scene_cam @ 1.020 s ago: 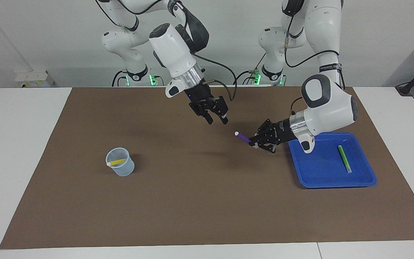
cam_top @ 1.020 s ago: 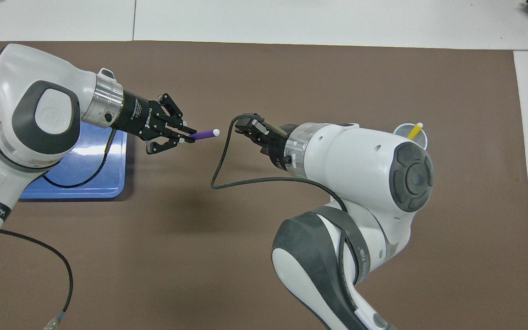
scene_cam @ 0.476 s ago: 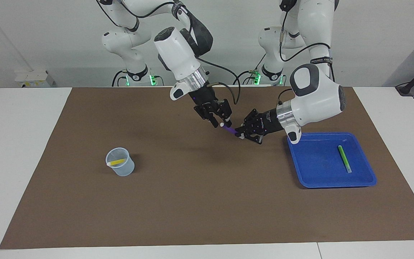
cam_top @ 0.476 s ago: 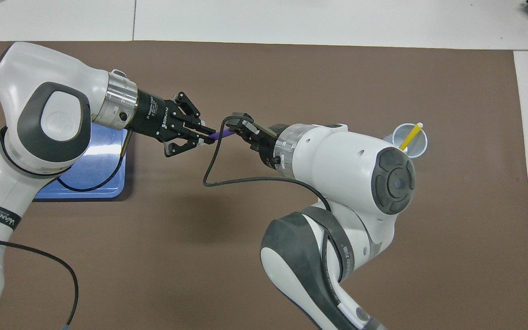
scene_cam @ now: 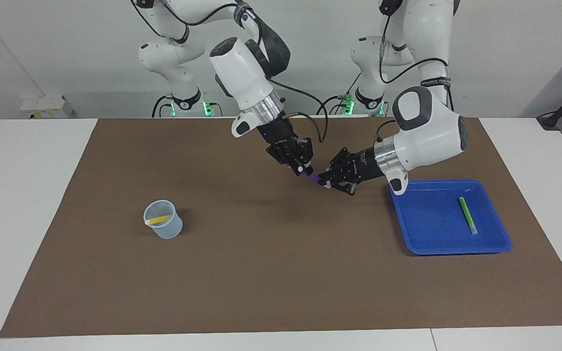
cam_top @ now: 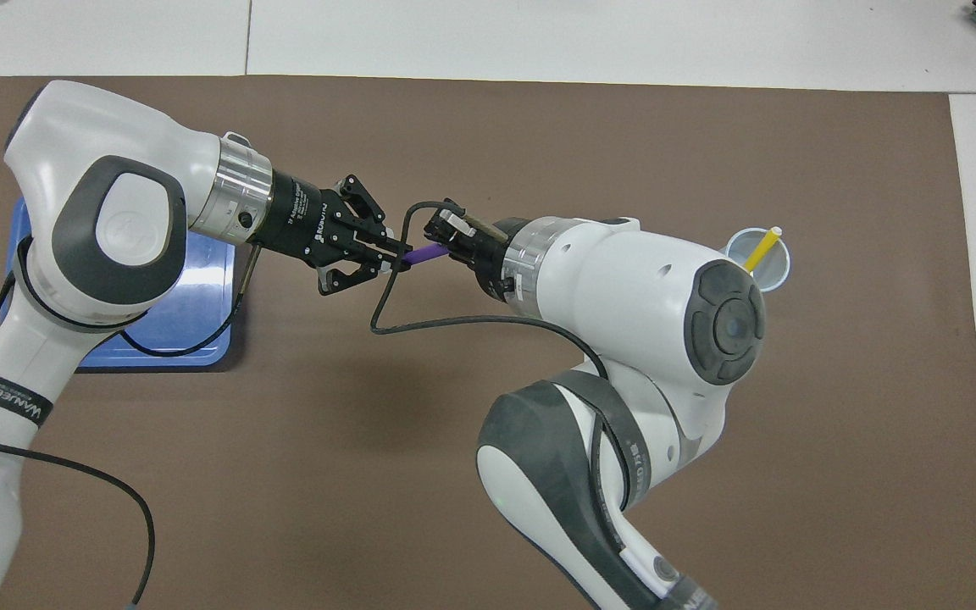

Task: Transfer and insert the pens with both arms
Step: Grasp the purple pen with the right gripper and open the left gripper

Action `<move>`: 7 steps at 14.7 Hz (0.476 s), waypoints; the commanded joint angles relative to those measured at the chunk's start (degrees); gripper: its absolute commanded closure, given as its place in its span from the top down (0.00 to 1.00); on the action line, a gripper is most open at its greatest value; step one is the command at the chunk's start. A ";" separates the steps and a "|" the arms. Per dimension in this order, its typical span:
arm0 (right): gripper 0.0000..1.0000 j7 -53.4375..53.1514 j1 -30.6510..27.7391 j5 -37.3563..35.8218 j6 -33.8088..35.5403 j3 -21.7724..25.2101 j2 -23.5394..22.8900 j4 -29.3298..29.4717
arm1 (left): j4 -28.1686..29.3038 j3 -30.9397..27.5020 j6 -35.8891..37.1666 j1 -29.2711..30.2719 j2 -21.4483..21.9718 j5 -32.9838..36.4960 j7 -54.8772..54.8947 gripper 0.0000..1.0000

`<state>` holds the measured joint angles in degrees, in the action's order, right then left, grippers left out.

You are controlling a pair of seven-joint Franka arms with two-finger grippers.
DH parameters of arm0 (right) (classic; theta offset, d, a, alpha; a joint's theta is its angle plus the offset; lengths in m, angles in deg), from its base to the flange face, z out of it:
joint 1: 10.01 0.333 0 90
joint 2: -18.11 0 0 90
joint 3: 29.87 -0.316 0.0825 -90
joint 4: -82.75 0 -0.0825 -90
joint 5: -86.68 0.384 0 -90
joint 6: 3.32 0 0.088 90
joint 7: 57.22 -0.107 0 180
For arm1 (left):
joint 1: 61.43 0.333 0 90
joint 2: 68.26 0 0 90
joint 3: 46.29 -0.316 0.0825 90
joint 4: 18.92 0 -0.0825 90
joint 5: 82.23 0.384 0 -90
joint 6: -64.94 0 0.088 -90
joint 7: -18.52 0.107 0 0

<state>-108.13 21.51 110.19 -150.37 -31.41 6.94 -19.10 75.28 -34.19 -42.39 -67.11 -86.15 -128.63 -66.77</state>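
Looking from the facing view, the left gripper (scene_cam: 326, 181) comes in low from the left arm's end of the tabletop. Its jaws are pressed onto one end of the purple pen (scene_cam: 313, 177). The pen is up in the air over the middle of the brown mat (scene_cam: 261, 273). It is not lying flat. It slants up from the left gripper to the right gripper (scene_cam: 302, 169), and that is the way its long side runs. The right gripper reaches down at a slant, and the free end of the pen sits right at its tips. I cannot tell if its jaws are pinching the pen yet. The cup (scene_cam: 175, 230) stands well apart, toward the right arm's end, with the yellow pen (scene_cam: 159, 219) inside. The green pen (scene_cam: 467, 215) lies in the blue tray (scene_cam: 408, 234), toward the left arm's end.

Seen in the overhead view, the two grippers point at each other, tip to tip. The purple pen (cam_top: 422, 253) makes a short bridge between them. The left gripper (cam_top: 393, 261) holds its end tight. The right gripper (cam_top: 444, 241) covers the other end, and here too I cannot tell its grip. The cup (cam_top: 780, 267) is beside the right arm, so I think the right arm should take the pen there. The left jaws should let go only once the right ones hold firm, or the pen could drop.
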 commanded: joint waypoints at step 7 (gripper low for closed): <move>0.00 4.94 -0.50 0.31 0.62 -0.12 -1.23 1.13 | 1.51 -0.76 -1.48 -1.09 1.45 -1.15 -0.58 0.26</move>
<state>-105.23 21.48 110.17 -150.34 -31.33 6.54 -19.04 75.36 -34.27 -43.01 -67.19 -86.14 -128.64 -66.78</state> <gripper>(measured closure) 0.824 0.846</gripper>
